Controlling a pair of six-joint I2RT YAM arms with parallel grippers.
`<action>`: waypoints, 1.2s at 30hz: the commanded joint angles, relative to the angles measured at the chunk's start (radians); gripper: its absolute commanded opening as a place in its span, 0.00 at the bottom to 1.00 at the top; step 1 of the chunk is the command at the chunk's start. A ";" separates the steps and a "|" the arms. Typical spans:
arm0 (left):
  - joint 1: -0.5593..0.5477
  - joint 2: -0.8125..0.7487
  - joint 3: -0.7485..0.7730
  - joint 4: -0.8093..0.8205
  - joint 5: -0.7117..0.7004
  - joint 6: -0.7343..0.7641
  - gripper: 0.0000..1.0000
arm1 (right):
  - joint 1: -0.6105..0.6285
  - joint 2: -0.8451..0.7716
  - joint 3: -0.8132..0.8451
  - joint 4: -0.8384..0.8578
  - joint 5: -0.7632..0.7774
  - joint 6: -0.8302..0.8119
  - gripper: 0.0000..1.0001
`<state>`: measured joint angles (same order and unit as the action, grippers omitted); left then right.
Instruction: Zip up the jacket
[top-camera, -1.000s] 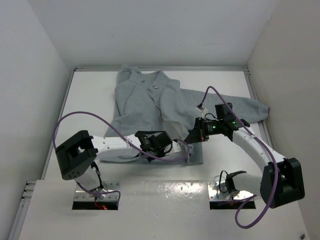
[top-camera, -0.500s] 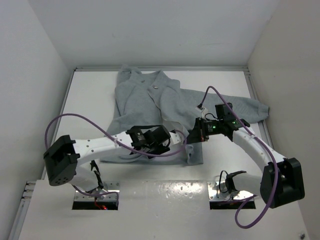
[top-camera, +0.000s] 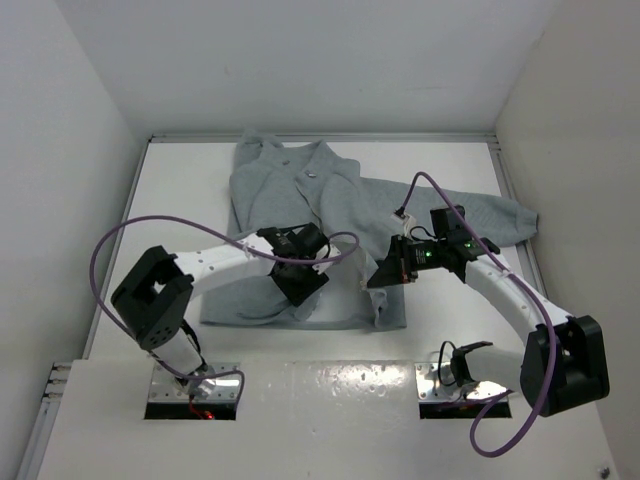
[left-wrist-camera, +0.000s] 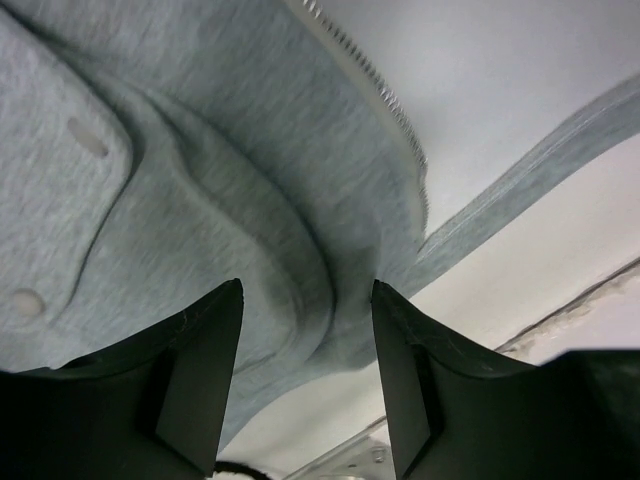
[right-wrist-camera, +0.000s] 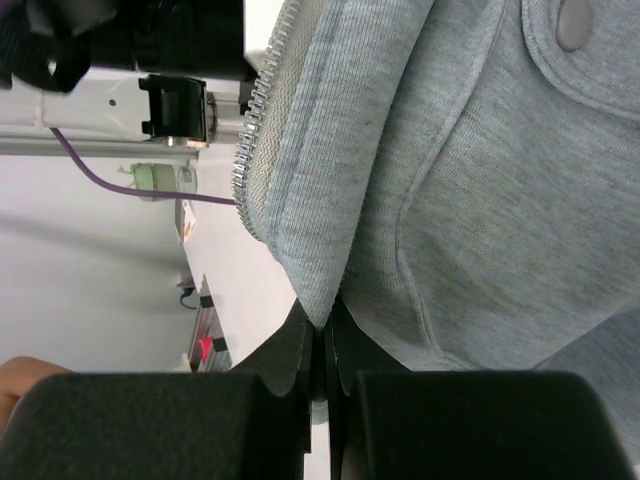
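One large light grey soft fabric jacket lies on the white worktop, front unzipped. Right fingers pinch its front edge beside the pale zipper teeth; left fingers hang spread over the opposite panel, holding nothing. Risk: the pinched fold slips under pull, misaligning the zipper halves

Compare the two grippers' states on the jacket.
The left gripper is open, jaws apart over the jacket, gripping nothing; the right gripper is shut, pinching a fold of fabric. The left faces a pocket panel; the right holds beside the zipper teeth. Both are at the jacket's lower front.
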<state>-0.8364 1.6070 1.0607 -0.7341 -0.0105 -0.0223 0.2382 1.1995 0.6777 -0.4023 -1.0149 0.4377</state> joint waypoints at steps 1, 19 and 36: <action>0.028 0.028 0.064 -0.013 0.122 -0.047 0.60 | 0.004 -0.017 0.019 0.008 -0.033 0.001 0.00; 0.017 0.053 -0.008 0.025 0.061 -0.099 0.77 | 0.004 -0.014 0.019 -0.007 -0.037 -0.010 0.00; -0.059 0.128 -0.010 0.055 0.096 -0.108 0.64 | 0.004 -0.011 0.014 -0.010 -0.034 -0.013 0.00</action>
<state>-0.8806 1.7260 1.0470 -0.6823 0.0647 -0.1169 0.2379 1.1995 0.6777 -0.4129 -1.0149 0.4370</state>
